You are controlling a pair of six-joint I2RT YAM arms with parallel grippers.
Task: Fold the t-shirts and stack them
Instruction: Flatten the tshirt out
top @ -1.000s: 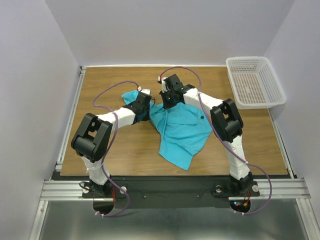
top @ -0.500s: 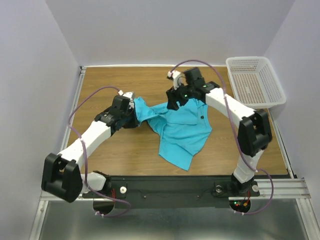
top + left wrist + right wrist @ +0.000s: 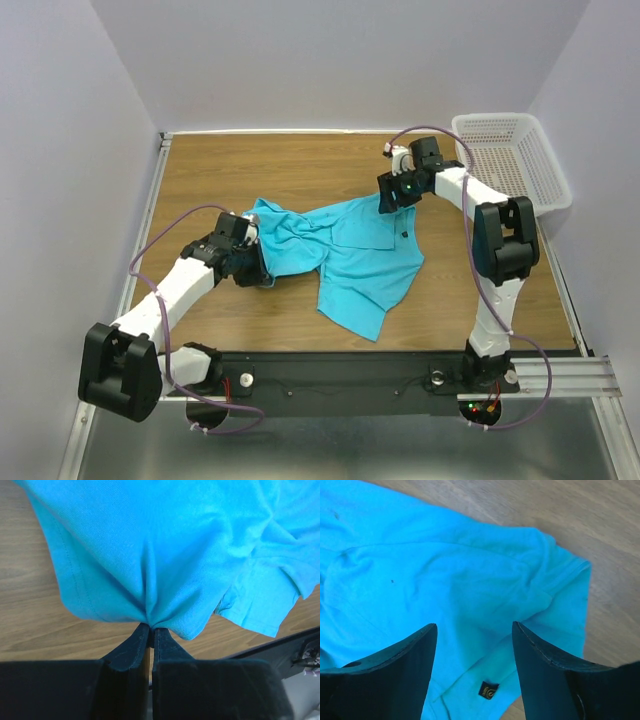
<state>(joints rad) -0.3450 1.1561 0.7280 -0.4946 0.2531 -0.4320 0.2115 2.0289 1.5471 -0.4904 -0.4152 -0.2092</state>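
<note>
The turquoise t-shirt (image 3: pixel 360 255) lies crumpled and partly spread on the wooden table, with a small dark chest mark (image 3: pixel 403 235). My left gripper (image 3: pixel 260 270) is at the shirt's left end. In the left wrist view it (image 3: pixel 150 628) is shut on a pinched fold of the shirt's hem (image 3: pixel 160 540). My right gripper (image 3: pixel 389 199) hovers over the shirt's far right part. Seen from the right wrist, it (image 3: pixel 474 626) stands open above the cloth (image 3: pixel 445 570), nothing between its fingers, and a dark label (image 3: pixel 489 690) shows below.
A white mesh basket (image 3: pixel 510 165) stands at the table's back right corner, close to the right arm. Grey walls enclose the table on three sides. Bare wood (image 3: pixel 230 170) shows at the back left and along the near edge.
My right gripper opened, let go of the shirt and moved right toward the back. My left gripper dragged its end of the shirt left and nearer, stretching the cloth out.
</note>
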